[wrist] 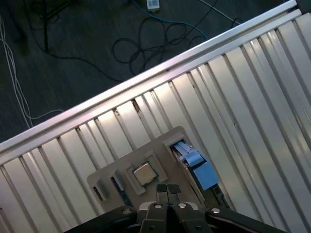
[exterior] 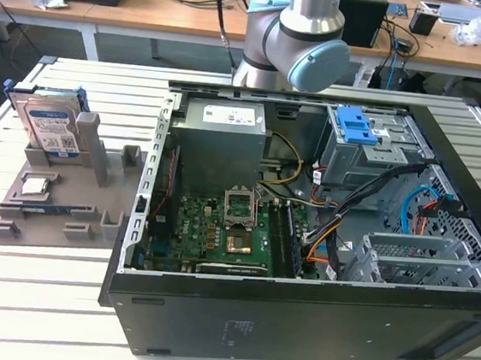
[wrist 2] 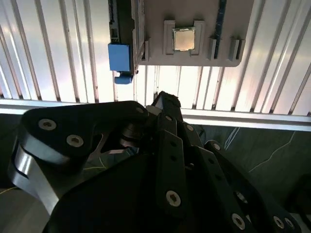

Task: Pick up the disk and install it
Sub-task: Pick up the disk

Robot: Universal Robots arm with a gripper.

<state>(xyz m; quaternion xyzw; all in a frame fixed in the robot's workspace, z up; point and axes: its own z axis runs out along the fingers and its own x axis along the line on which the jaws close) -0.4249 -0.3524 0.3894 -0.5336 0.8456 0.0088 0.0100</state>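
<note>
No progress yet: the disk stands on edge in its gray holder on the table, at the exterior view's left of the open case. In the first wrist view the jaws hover above the holder, together and empty. Pickup and install both remain.

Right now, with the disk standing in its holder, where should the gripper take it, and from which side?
Probably the top edge, from above, pinching the two flat faces: the disk stands upright in the grey holder, its lower edge seated.
</note>
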